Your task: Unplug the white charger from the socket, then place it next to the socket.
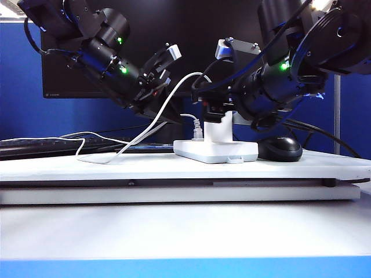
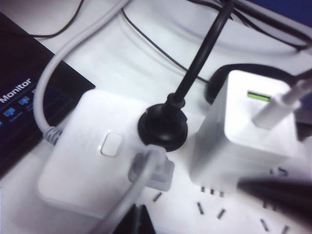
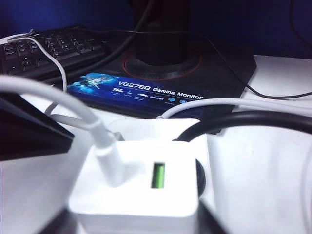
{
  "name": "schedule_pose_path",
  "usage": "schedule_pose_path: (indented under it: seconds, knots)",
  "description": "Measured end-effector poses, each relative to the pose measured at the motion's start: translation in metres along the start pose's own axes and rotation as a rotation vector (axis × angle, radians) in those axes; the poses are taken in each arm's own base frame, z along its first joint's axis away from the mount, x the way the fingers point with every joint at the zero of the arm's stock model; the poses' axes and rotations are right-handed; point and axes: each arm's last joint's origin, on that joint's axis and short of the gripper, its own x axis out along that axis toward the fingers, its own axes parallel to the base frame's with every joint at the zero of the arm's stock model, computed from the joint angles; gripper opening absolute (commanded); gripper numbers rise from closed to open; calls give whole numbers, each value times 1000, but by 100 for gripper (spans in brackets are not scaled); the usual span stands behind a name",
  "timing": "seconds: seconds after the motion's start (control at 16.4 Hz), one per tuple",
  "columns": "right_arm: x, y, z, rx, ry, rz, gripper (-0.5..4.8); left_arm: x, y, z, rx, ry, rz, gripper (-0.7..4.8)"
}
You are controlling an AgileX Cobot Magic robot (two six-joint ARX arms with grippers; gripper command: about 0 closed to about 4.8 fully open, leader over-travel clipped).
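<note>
A white charger [image 3: 139,187] with a green port mark is seen on the white socket [image 1: 215,152]. A black mouse [image 1: 280,149] and black keyboard [image 3: 46,48] are shown, backed by blue.

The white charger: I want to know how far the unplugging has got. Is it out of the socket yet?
No, the white charger stands upright, plugged into the socket.

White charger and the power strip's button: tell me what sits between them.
In the left wrist view, a round black plug with a thick black cable sits in the power strip between the button and the white charger.
</note>
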Motion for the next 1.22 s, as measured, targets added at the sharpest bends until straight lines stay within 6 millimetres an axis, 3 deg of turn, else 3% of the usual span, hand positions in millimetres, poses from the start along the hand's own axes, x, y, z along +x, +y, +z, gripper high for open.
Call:
schedule_pose_path:
  seconds: [0.55,0.97,1.22]
  knots:
    - [4,0,-7,-7,22,-1,311,1,-1,-1,19,-2,-41,-5]
    - [15,3,11,0,-23,1,311,1,-2,-3,30,11,-70,-5]
    - [18,2,5,-9,37,-6,310,0,-2,-4,41,22,-74,-5]
